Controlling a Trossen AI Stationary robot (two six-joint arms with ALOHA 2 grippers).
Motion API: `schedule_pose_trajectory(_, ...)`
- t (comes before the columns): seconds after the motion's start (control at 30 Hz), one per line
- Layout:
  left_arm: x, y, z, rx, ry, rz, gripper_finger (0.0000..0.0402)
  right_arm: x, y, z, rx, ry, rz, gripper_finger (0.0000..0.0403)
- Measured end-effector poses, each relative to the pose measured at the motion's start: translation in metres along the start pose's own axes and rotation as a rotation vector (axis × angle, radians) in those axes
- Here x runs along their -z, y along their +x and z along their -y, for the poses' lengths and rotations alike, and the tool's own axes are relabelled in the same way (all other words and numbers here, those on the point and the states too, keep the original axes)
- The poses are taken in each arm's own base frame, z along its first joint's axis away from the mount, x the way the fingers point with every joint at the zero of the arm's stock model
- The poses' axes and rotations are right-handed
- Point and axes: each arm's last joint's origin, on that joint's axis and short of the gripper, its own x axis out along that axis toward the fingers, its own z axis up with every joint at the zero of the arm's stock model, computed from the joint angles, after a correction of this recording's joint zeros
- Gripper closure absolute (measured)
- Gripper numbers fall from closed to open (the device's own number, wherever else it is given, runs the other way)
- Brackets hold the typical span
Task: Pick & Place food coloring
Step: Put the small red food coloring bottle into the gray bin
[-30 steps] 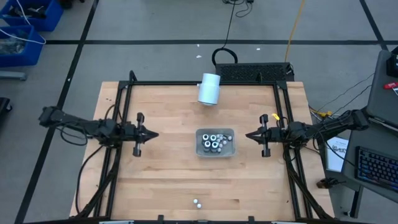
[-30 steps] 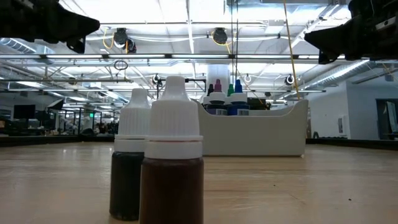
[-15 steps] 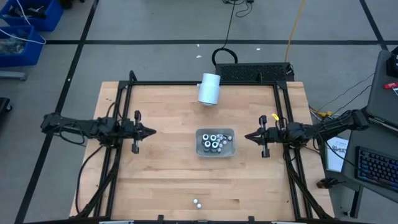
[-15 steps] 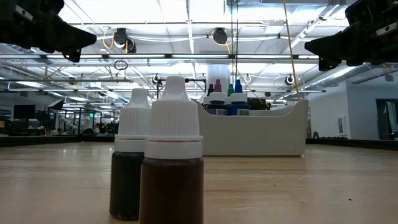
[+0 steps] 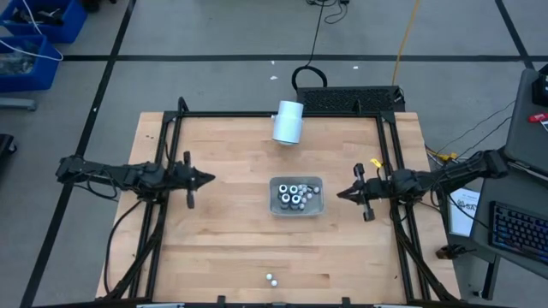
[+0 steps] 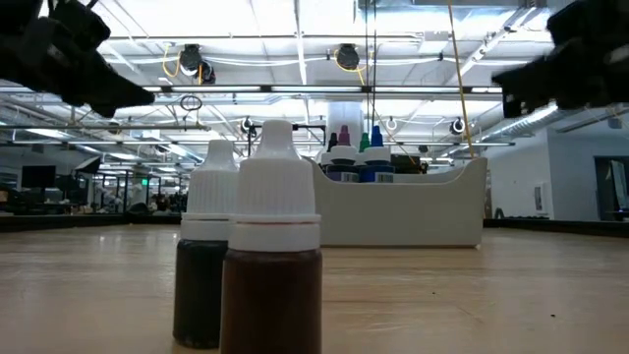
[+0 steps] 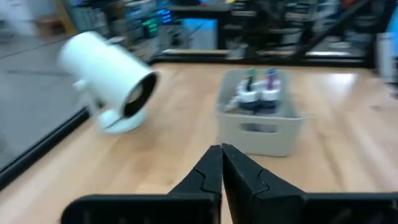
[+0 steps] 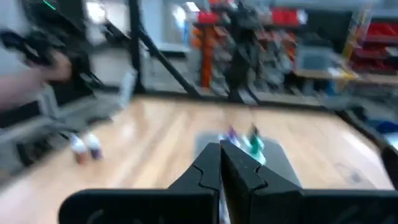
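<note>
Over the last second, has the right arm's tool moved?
Yes. In the high view the right tool, shut and empty, has slid toward the table's near edge, now level with the grey rectangular tray's middle, no closer to it.

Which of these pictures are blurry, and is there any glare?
Right wrist view: heavily smeared, the tray barely readable. Left wrist view: softer blur on the white cylinder. Low view: bright ceiling lights glare, both arms are dark smudges, the two bottles sharp. High view: crisp, evenly lit.
</note>
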Motion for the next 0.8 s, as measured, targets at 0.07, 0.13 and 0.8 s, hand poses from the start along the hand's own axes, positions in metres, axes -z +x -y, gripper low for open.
schedule_pose_trajectory(0.07, 0.001, 0.0, -0.002, -0.06, -0.014, -0.007, 0.0374, 0.006, 0.002, -0.001, 0.047, -0.008, -0.07, 0.0402)
schedule_pose_trajectory(0.13, 0.001, 0.0, -0.003, -0.108, -0.018, -0.001, 0.0367, 0.007, 0.006, -0.005, 0.044, -0.024, -0.131, 0.0402)
schedule_pose_trajectory(0.8, 0.021, 0.007, 0.0, -0.047, -0.219, 0.013, 0.0366, -0.075, 0.167, -0.126, -0.121, -0.114, -0.534, 0.0403)
